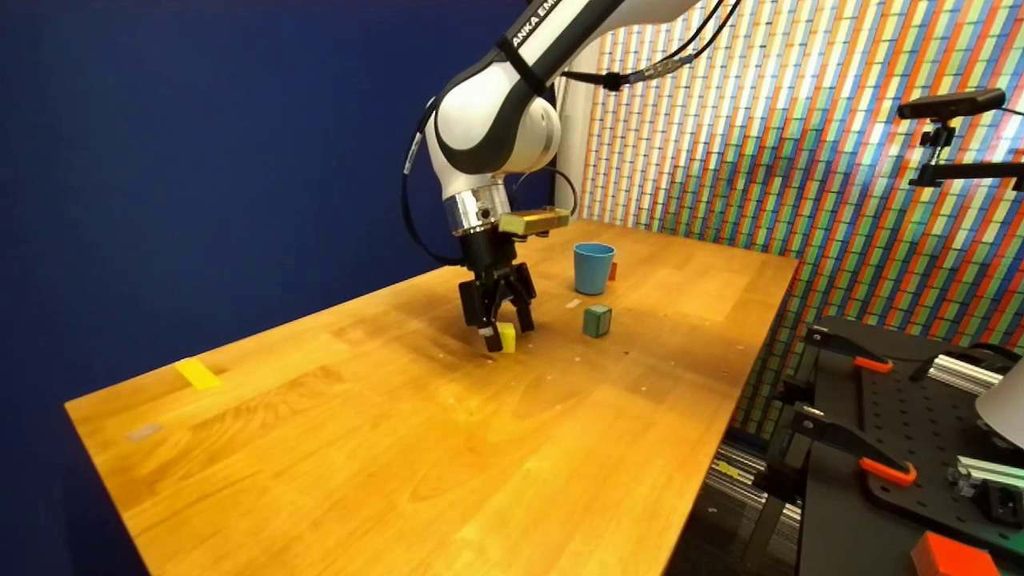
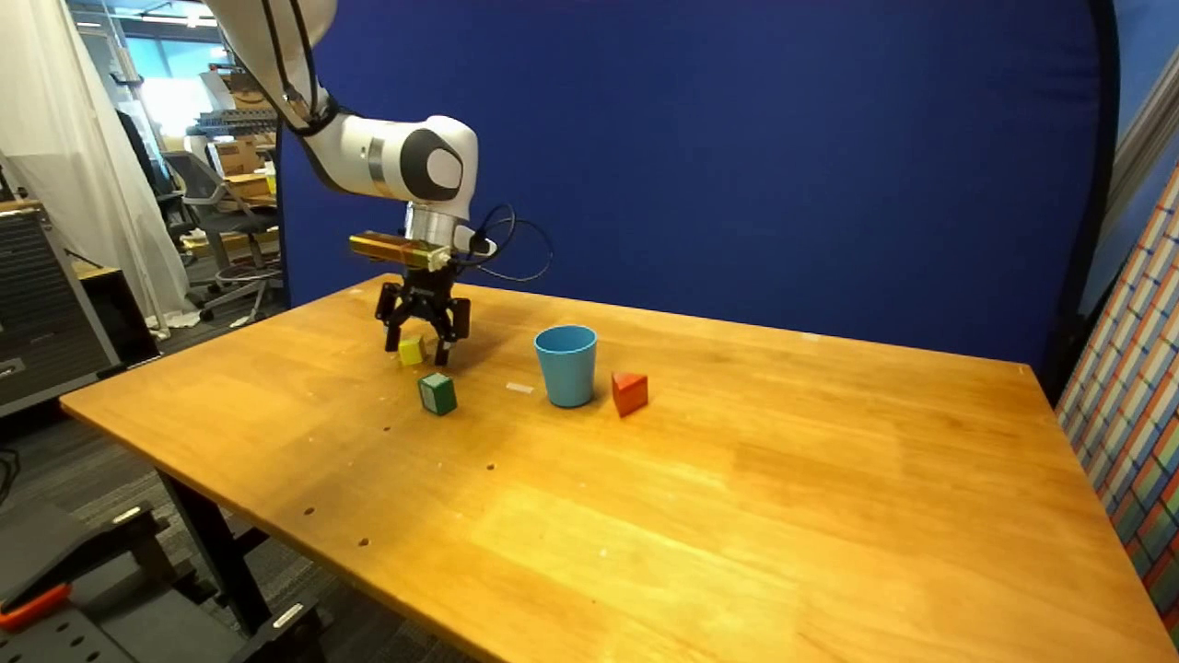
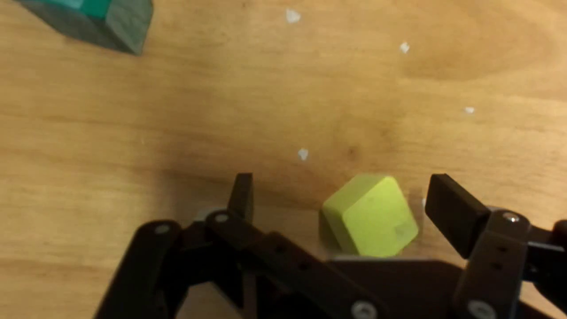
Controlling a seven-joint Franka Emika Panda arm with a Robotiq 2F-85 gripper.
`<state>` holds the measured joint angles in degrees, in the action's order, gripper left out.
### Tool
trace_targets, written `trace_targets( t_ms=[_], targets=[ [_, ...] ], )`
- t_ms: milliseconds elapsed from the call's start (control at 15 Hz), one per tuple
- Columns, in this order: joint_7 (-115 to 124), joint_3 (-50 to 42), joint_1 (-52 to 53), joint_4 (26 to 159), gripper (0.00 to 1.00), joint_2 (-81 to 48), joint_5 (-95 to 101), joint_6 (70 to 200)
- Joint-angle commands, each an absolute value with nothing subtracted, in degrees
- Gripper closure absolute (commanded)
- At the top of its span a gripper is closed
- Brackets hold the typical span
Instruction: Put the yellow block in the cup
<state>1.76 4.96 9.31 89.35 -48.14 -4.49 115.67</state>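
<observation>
In the wrist view's lower half, the gripper (image 3: 341, 199) stands with fingers apart, unclamped; the yellow block (image 3: 376, 217) lies on the table (image 3: 186, 88) between them, nearer the three o'clock finger. Risk: the block sits skewed and off-centre, so closing could twist or eject it. In an exterior view, the cup (image 2: 567, 370) stands at three o'clock from it. Legible: lettering (image 1: 534, 22) "ANKA EM" on the arm (image 1: 480, 108), truncated.

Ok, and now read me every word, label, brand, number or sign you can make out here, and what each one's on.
"ANKA EM": on the robot arm, in an exterior view; the rest of the lettering is out of sight.
White cable label: any print is too small to read.
Brown box in the background: markings too small to read.
</observation>
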Motion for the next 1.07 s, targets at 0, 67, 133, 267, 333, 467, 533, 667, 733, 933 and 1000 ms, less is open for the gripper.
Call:
trace_targets(
  t_ms=[0,67,133,267,333,467,533,667,733,933,1000],
  targets=[
    [4.16,3.77,9.71,75.84,0.25,-55.74,-2.84,110.01],
    [4.61,3.69,9.68,74.53,0.27,-56.16,-2.88,108.88],
    [4.65,3.91,9.25,73.21,0.34,-56.66,-3.38,107.76],
    [4.88,4.43,8.52,71.44,0.51,-57.20,-4.59,105.23],
    [5.17,4.54,8.23,70.73,0.58,-57.41,-4.96,103.65],
    [5.29,4.93,7.20,70.16,0.21,-57.41,-6.20,100.61],
    [5.18,5.20,6.66,70.37,0.21,-57.24,-7.16,99.47],
    [5.38,5.32,6.25,71.36,0.08,-56.73,-8.61,98.67],
    [5.18,5.51,6.05,71.75,0.02,-56.63,-9.35,98.43],
    [5.70,5.62,6.44,73.55,0.29,-56.00,-10.64,100.26],
    [5.64,5.80,6.53,73.80,0.25,-55.99,-11.01,100.27]
  ],
)
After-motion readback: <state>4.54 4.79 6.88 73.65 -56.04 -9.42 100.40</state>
